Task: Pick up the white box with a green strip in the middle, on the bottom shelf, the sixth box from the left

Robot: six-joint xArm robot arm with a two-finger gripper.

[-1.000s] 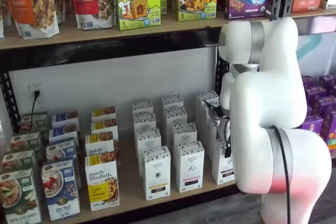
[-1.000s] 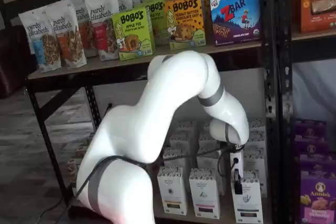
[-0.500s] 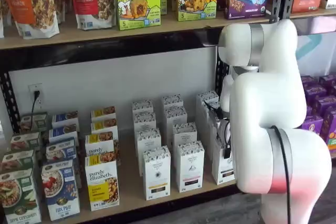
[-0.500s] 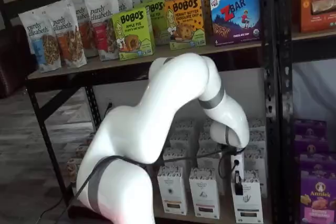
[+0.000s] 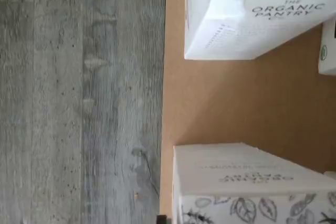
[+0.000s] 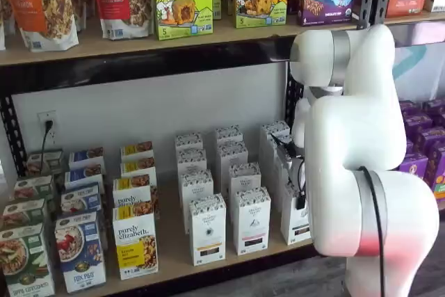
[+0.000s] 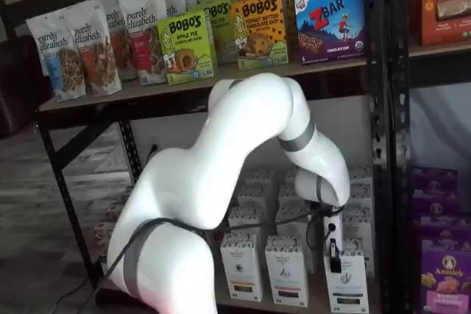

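The white box (image 7: 346,283) is the front carton at the right end of the bottom shelf (image 6: 174,252), with a speckled top band and a dark strip near its base. It also shows half hidden behind the arm (image 6: 295,219). My gripper (image 7: 335,261) hangs down at the box's top front corner. Only one black finger shows, side-on against the carton, so I cannot tell whether the fingers are closed on it. In the wrist view two white "Organic Pantry" cartons (image 5: 252,182) stand on the pale wood shelf (image 5: 231,103); no finger is clear there.
More white cartons (image 6: 208,227) stand in rows to the left, then yellow-banded "purely elizabeth" boxes (image 6: 135,238) and blue cereal boxes (image 6: 81,250). A black rack upright (image 7: 391,182) runs just right of the gripper. Purple boxes (image 7: 440,277) fill the neighbouring rack.
The arm's upper joints have not shifted. The gripper stays at the white box's top, and the box has not moved. No closing of the fingers shows.
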